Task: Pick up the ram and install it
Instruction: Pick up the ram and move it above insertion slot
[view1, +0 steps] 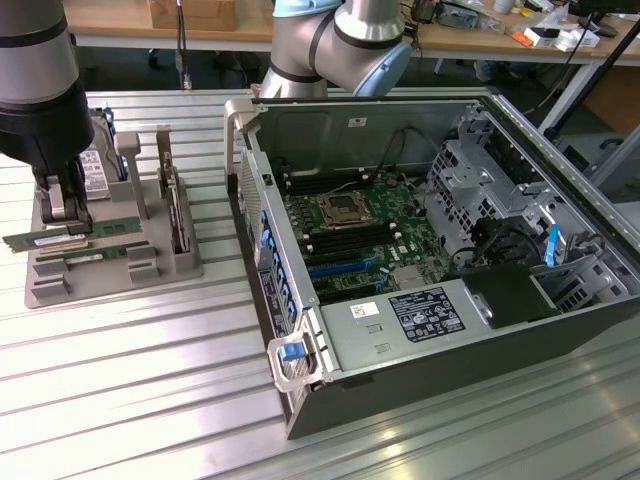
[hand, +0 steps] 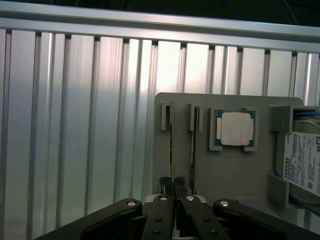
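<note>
Ram is held up above the grey holder on the table, exterior view, partly hidden behind the claw; arm is reaching straight down. Wrist view: claw is pinching its thin edge.

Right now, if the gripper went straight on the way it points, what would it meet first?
The grey holder, below the green memory stick held at the tips of the gripper.
</note>
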